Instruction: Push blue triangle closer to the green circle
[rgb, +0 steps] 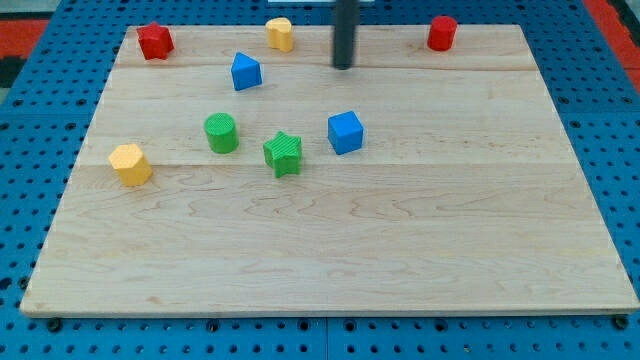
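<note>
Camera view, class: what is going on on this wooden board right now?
A robot arm's dark rod stands over the wooden board. My tip rests near the view's top, to the view's right of the blue triangle block and touching nothing. The green circle block sits below and slightly left of the triangle, with a gap between them. Nearby lie a green star block and a blue cube block. The push has not yet begun.

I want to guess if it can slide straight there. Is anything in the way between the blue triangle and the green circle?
No. In the camera view, only bare wood lies between the blue triangle and the green circle below it.
</note>
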